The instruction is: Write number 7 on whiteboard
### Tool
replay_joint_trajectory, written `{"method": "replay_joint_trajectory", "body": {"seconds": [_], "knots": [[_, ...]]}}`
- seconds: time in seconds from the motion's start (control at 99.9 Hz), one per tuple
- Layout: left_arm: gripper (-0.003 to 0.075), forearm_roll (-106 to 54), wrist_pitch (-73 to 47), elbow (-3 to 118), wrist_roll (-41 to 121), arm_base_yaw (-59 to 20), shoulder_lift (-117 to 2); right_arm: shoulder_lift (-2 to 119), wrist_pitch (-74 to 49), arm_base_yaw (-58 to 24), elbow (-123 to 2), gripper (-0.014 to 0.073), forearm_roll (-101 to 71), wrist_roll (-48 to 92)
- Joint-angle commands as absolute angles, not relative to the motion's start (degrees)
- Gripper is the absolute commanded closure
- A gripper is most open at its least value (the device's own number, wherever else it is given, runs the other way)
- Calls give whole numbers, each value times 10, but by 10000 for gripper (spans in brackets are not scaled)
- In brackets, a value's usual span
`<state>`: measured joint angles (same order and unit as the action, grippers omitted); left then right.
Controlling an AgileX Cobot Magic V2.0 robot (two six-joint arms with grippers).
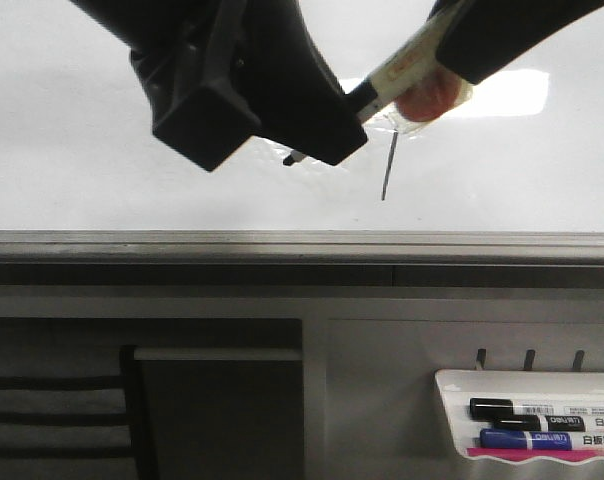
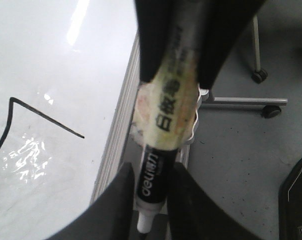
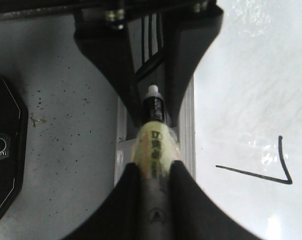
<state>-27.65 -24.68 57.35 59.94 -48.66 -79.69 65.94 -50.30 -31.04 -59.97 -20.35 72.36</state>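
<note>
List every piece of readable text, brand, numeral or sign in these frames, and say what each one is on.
"7": hand-drawn on the whiteboard, the number 7.
"deli": black end of the marker gripped by both the left claw and the right claw.
"白板笔": the same marker's yellowed taped barrel.
"白板笔": on two spare markers in the white tray; their smaller print is too blurred to read.
</note>
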Motion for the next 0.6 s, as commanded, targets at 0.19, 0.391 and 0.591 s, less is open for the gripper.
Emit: {"method": "replay_joint_trajectory", "body": {"seconds": [0.19,0.391,0.591], "knots": [[741,-291,-215,592,598,-491,-783,645,-489,-312,-619,649,-216,730],[741,-291,-215,592,598,-491,-783,645,-485,-312,-619,457,-216,730],[741,-286,-216,592,596,-486,-781,628,-484,-312,-621,260,-211,727]]}}
